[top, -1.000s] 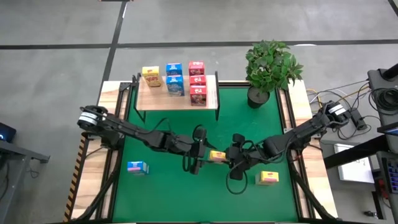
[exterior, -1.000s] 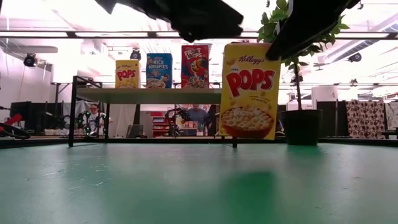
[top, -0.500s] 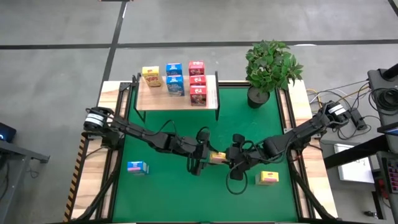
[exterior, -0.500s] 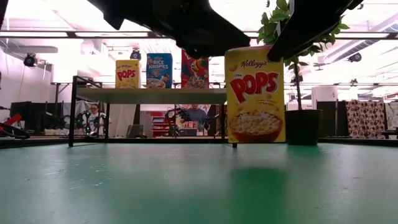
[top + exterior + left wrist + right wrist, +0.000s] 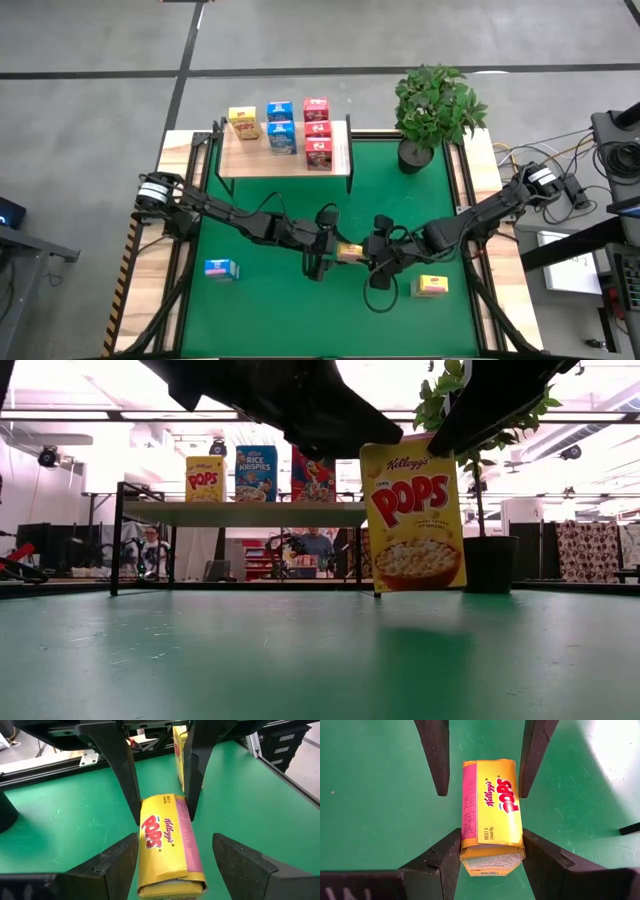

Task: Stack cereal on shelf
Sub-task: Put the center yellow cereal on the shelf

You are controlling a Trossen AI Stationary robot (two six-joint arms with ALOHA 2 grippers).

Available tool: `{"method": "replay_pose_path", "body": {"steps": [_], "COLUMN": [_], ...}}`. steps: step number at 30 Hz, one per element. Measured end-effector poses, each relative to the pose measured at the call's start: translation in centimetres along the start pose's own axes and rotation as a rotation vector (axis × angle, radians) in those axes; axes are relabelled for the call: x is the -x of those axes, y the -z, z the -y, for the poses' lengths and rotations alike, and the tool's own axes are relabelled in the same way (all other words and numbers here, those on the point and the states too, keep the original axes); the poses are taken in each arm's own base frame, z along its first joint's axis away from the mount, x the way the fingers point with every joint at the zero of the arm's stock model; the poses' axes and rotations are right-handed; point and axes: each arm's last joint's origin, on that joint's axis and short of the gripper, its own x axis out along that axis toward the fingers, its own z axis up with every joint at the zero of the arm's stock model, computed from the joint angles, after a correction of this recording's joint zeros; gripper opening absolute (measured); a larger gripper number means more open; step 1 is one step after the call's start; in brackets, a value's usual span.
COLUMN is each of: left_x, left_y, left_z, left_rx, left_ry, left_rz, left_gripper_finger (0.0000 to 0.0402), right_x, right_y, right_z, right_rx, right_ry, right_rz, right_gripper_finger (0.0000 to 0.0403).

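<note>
Tilted since before, the yellow box hangs over the green mat, right claw clamping it, left claw spread alongside.

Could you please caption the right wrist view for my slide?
Handover: yellow Pops box between right claw and left claw, above green mat.

This was a robotics lab or test bay inside a large open industrial hall. The high view showed a wooden-rimmed table with a green mat, standing on a bare grey concrete floor marked with painted lines. Loose cables and black equipment stands crowded the table's right side. A potted plant stood at one corner. The low view looked into the hall behind: long ceiling light strips, shelving and machinery, and two people seated in the distance at workstations.
</note>
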Motion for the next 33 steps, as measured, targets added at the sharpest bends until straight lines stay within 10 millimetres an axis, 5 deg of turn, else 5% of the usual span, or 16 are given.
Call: {"method": "replay_pose_path", "body": {"steps": [13, 25, 33], "left_x": [0.05, 0.04, 0.04], "left_y": [0.31, 0.33, 0.34], "left_z": [0.03, 0.0, 0.01], "left_rx": [-0.043, -0.044, -0.044], "left_ry": [0.005, -0.005, -0.005], "left_rz": [-0.036, -0.039, -0.04], "left_gripper_finger": [0.0285, 0.0193, 0.017], "right_x": [0.0, 0.0, 0.0], "right_y": [0.0, 0.0, -0.02], "right_z": [0.0, -0.02, -0.02], "right_rx": [-0.002, 0.0, -0.001], "right_ry": [0.0, -0.002, -0.003], "right_rz": [0.0, 0.0, 0.002], "right_gripper_finger": [0.0176, 0.0176, 0.0176]}}
